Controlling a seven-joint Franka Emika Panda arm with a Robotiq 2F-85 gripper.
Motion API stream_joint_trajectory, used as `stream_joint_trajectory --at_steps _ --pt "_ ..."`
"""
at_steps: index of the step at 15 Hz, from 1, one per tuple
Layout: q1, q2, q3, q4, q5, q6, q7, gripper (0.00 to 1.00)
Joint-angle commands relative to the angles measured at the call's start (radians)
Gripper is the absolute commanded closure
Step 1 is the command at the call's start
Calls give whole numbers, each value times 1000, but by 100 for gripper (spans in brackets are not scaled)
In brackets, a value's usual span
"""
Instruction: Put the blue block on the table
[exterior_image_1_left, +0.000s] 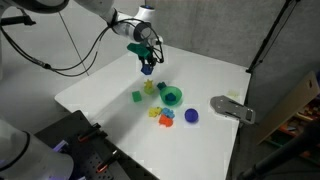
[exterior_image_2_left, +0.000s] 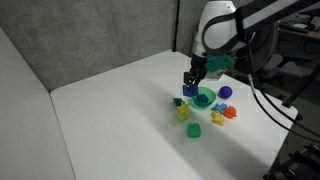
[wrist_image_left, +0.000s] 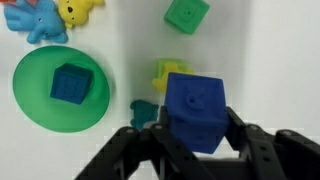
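My gripper (wrist_image_left: 195, 140) is shut on the blue block (wrist_image_left: 195, 108) and holds it above the white table (exterior_image_1_left: 100, 90). In both exterior views the gripper (exterior_image_1_left: 147, 64) (exterior_image_2_left: 190, 84) hangs well above the toy cluster with the block (exterior_image_1_left: 148, 70) (exterior_image_2_left: 189, 92) between its fingers. Below it lie a yellow piece (wrist_image_left: 168, 72) and a small teal piece (wrist_image_left: 143, 108). The teal bowl (wrist_image_left: 30, 100) sits to the side with another blue cube (wrist_image_left: 70, 83) inside. The small green block (wrist_image_left: 187, 14) lies on the table beyond.
A rounded dark-blue object (exterior_image_1_left: 191, 116) and orange, yellow and blue pieces (exterior_image_1_left: 163, 117) lie near the bowl (exterior_image_1_left: 172, 96). A grey flat object (exterior_image_1_left: 232, 108) sits at the table's far side. Bare white tabletop (exterior_image_2_left: 110, 110) spreads away from the toys.
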Motion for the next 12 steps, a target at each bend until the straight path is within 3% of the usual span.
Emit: stream_joint_trajectory --at_steps 1,5,6,7,12 --pt "-39 -53 45 -69 68 -93 -95 71" --pt "-41 -53 42 -84 90 -164 -121 71" --pt "-18 -18 28 -54 68 -137 -86 71" --pt "-19 -17 28 -56 68 -140 -87 46" --pt "-17 -12 28 -56 68 -138 -87 46"
